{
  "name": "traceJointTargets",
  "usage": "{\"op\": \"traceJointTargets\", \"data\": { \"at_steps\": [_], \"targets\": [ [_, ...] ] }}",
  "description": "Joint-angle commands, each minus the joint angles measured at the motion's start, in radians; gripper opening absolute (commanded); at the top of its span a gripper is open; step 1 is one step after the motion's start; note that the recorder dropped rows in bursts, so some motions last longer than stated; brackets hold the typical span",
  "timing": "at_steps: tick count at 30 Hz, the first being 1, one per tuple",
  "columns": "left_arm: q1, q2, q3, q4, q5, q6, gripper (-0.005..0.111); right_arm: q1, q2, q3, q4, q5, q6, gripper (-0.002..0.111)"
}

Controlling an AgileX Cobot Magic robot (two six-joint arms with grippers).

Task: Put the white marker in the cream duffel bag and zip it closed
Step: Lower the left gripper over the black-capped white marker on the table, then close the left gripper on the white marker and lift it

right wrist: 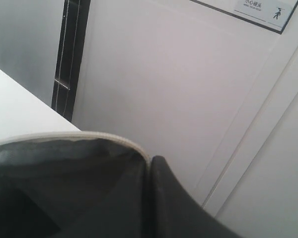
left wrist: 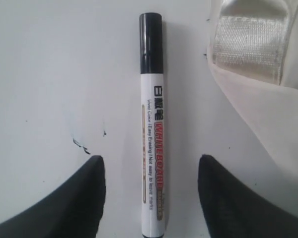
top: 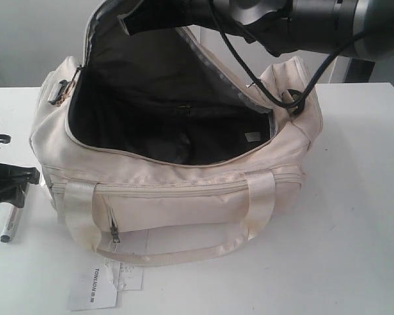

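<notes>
Showing a slim white plastic marker with a glossy black cap and red-and-black print along its round barrel. It lies flat on the smooth white tabletop, at the lower left of the exterior frame, just beside the left end of the bag. The left gripper hangs directly over it with its two dark matte fingers spread apart, one on each side of the barrel. Bare table shows between each finger and the marker, so nothing is grasped.

The large cream duffel bag, of soft, faintly lustrous fabric, fills the centre of the exterior frame. Its main mouth gapes open on a crumpled black lining. At the upper centre, the right gripper is clamped tight on the raised top flap, whose zip-toothed edge runs beside the finger in the right wrist view. A ribbed satin strap handle loops down the front panel across a zipped pocket. A flat white paper hangtag rests on the table at the lower left centre.
</notes>
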Motion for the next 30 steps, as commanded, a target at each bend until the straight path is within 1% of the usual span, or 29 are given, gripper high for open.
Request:
{"op": "traceJointTargets", "data": {
  "at_steps": [1,5,27,30],
  "targets": [
    [-0.001,0.019,-0.001,-0.011,0.001,0.005,0.059,-0.011,-0.021,0.003,0.005,-0.029,0.004,0.000],
    [-0.001,0.052,-0.001,-0.011,0.003,0.005,0.059,-0.011,-0.021,0.003,0.005,-0.029,0.004,0.000],
    [-0.001,0.103,-0.001,-0.007,-0.045,0.005,0.058,-0.011,-0.021,0.003,0.005,-0.029,-0.002,0.000],
    [-0.001,0.111,-0.001,-0.007,-0.045,0.005,0.053,-0.011,-0.021,0.003,0.005,-0.029,0.001,0.000]
  ]
}}
